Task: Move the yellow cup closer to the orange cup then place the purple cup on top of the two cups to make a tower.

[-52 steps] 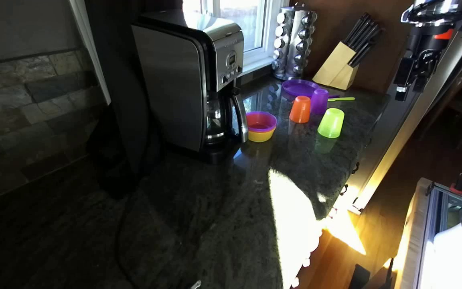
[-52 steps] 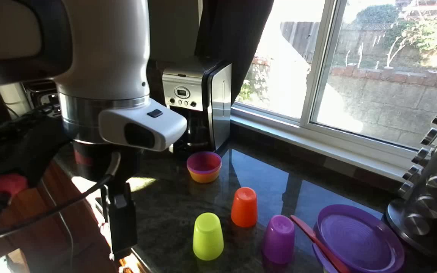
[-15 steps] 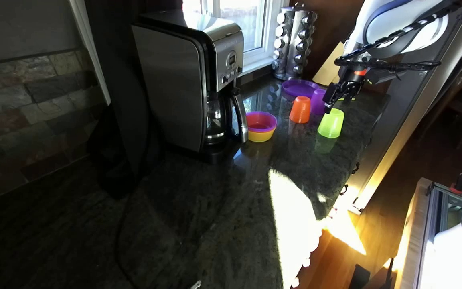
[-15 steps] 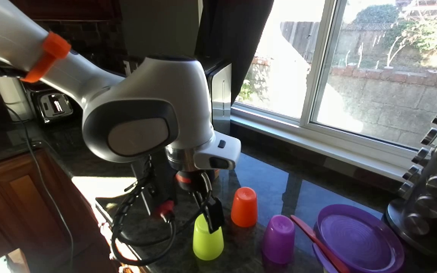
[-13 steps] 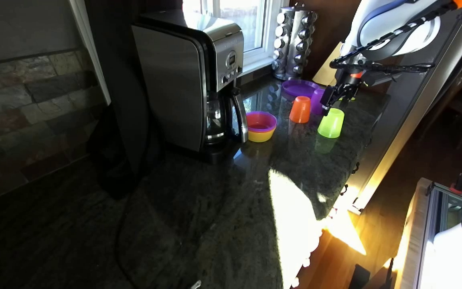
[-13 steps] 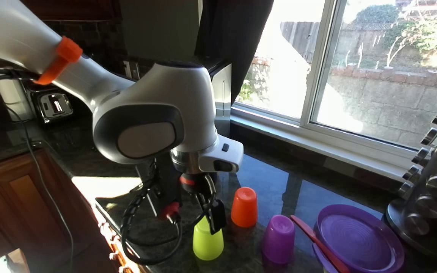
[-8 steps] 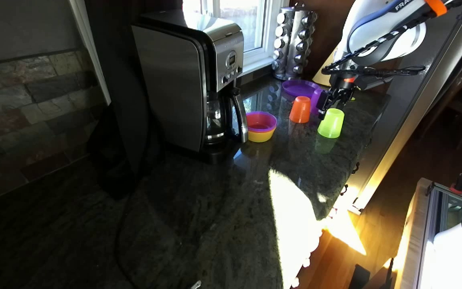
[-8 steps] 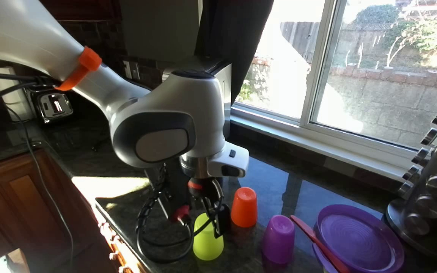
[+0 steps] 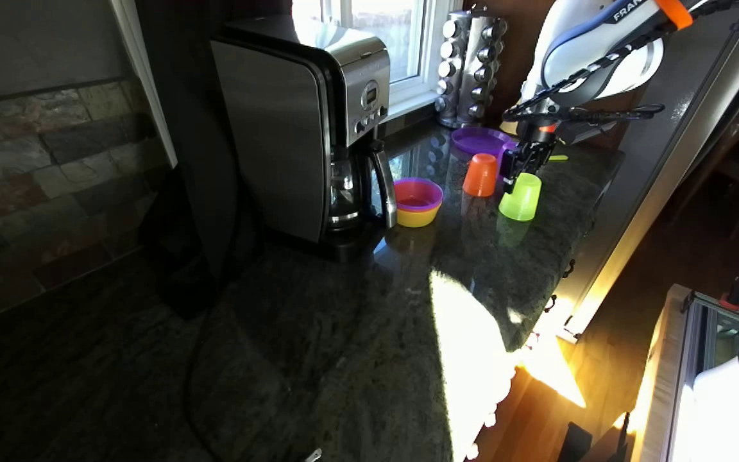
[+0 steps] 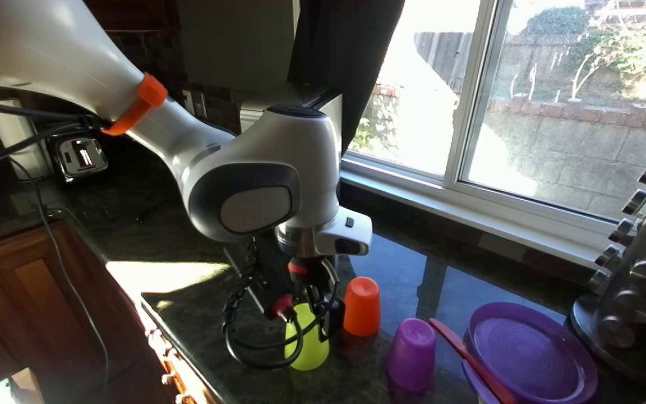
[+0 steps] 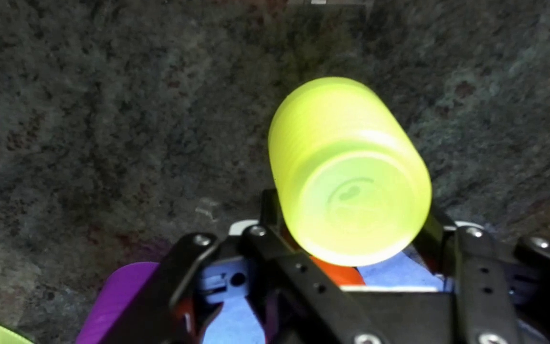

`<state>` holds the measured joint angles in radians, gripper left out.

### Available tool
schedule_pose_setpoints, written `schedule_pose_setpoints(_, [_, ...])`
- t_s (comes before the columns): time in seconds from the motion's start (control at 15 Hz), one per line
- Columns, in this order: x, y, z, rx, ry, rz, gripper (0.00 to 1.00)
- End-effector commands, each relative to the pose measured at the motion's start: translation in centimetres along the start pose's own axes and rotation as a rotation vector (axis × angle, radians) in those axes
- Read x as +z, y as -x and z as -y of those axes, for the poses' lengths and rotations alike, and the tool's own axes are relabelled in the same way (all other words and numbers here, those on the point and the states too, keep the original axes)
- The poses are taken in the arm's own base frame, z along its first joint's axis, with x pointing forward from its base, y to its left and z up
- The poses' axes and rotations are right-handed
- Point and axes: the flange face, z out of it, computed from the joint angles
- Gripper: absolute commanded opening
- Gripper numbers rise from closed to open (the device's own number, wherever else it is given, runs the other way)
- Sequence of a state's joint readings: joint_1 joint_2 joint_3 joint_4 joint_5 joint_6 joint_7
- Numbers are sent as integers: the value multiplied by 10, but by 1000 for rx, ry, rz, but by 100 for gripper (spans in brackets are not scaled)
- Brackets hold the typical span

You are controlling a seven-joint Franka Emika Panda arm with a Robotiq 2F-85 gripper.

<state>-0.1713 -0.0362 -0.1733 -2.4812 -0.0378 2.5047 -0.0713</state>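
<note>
Jaws: I have them gripping the upside-down yellow cup [image 11: 351, 174] | orange cup [image 10: 363, 307]: near it | purple cup [image 10: 411, 356]: upside down on dark surface [image 9: 344, 333]

Arm [image 10: 309, 157] shell is glossy white, with a dark-rimmed oval panel [image 10: 254, 209], orange band [image 10: 139, 106] and "FRAN" lettering [image 9: 627, 10] legible in an exterior view. Gripper [image 11: 354, 215] — black linkages [image 11: 480, 306], silver screws [image 11: 257, 231]. Black cable [image 10: 258, 366] runs from a red fitting [image 10: 281, 304].
</note>
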Motion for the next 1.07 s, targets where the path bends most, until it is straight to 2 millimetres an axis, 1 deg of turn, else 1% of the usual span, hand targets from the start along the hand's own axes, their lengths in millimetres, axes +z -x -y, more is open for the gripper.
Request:
schedule_pose_setpoints(0.0, [-1,-5,4,-18,-27,20,42])
schedule_pose_setpoints(0.13, [-4,-10,9,-22,-55,16,42])
schedule_pose_setpoints(0.47, [-8,-28,22,89,-98,60,42])
schedule_pose_setpoints(0.73, [-3,-40,34,141,-90,122,42])
schedule_pose_setpoints(0.93, [2,-46,43,191,-70,145,42])
schedule_pose_setpoints(1.0, [2,-47,45,209,-65,143,92])
